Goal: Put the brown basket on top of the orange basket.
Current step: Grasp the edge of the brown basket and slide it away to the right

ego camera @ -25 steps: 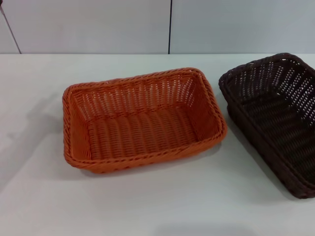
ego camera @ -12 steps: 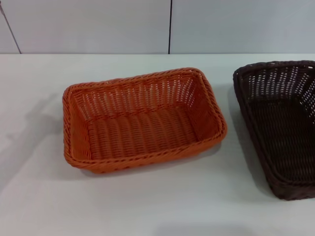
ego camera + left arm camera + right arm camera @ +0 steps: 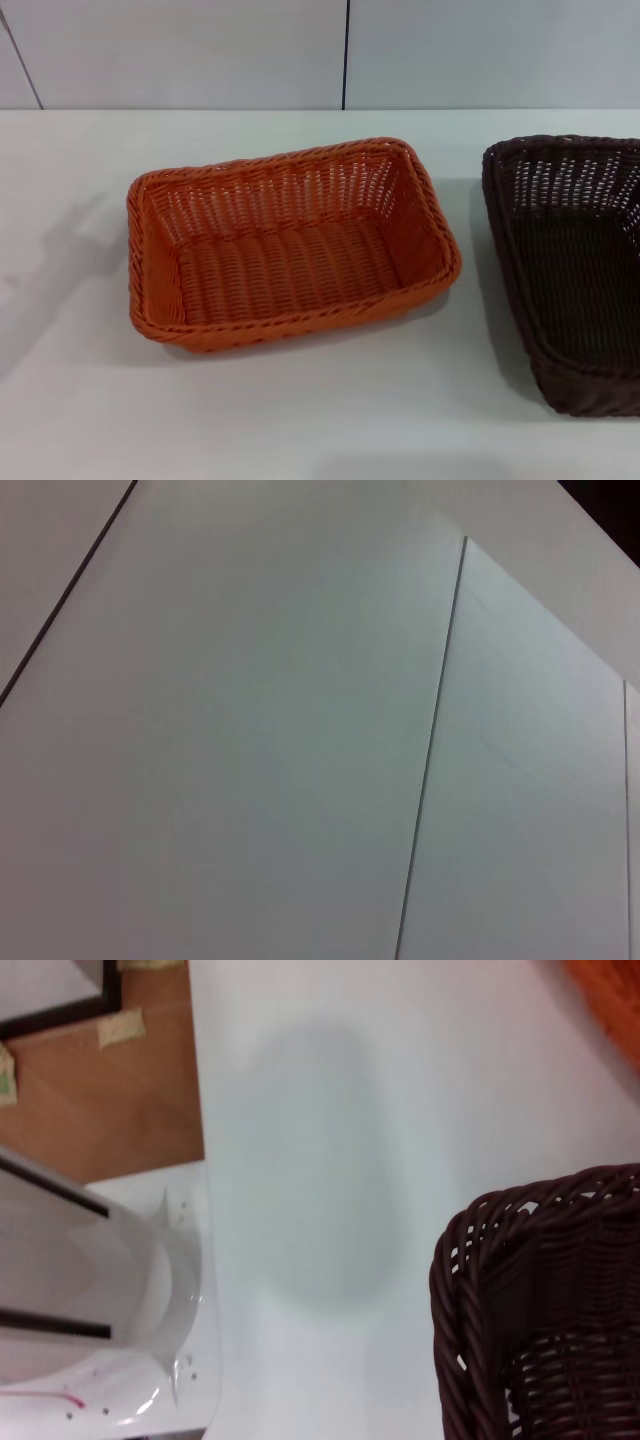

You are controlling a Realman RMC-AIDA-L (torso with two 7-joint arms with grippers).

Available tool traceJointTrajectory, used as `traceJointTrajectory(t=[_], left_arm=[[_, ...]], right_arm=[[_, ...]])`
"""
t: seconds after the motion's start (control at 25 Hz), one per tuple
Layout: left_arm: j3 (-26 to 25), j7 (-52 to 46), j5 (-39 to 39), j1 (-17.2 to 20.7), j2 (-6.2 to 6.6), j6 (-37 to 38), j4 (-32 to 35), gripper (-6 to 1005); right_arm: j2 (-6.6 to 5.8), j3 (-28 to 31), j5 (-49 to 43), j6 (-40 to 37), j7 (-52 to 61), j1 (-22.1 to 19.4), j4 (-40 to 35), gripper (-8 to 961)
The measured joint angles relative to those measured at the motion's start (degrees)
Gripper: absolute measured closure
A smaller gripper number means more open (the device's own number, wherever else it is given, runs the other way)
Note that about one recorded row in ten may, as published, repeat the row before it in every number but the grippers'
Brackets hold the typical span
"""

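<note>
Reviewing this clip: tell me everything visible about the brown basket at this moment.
The brown basket is a dark brown, nearly black rectangular basket of wicker-like weave, with a braided rim and sloping open-weave sides that let light through. It sits upright and empty on the white table, at the right edge of the head view, partly cut off. It stands apart from the orange basket, not touching it. The right wrist view shows one rounded corner. No gripper is visible on it.

White table (image 3: 300, 420) is carrying two wicker baskets. The orange basket (image 3: 290, 245) is sitting flat near the middle, open side up. The brown basket (image 3: 570, 270) is lying off to its right, apart from it and running past the edge of the head view.
</note>
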Motion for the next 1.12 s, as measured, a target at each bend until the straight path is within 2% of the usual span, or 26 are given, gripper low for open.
traceJointTrajectory(t=[0.04,0.24,0.6,0.76,0.96,1.12], left_arm=[[0.0,0.0,0.0,0.0,0.01,0.0,0.0,274],[0.0,0.1,0.0,0.3,0.03,0.1,-0.3,275],[0.0,0.5,0.0,0.7,-0.08,0.1,-0.6,274],[0.0,0.5,0.0,0.7,-0.11,0.1,-0.7,274],[0.0,0.6,0.0,0.7,-0.14,0.1,-0.7,274],[0.0,0.6,0.0,0.7,-0.15,0.1,-1.2,275]], right_arm=[[0.62,-1.3,-2.0,0.5,0.0,-0.1,-0.1,783],[1.83,-3.7,-4.4,2.4,-0.4,-0.1,0.4,787],[2.50,-6.8,-5.0,4.2,0.6,0.3,2.3,791],[3.37,-6.7,-7.9,5.6,2.6,1.7,4.7,801],[3.98,-6.6,-8.0,6.4,2.5,1.5,3.1,813],[4.07,-6.4,-8.0,6.5,2.5,1.4,2.6,648]])
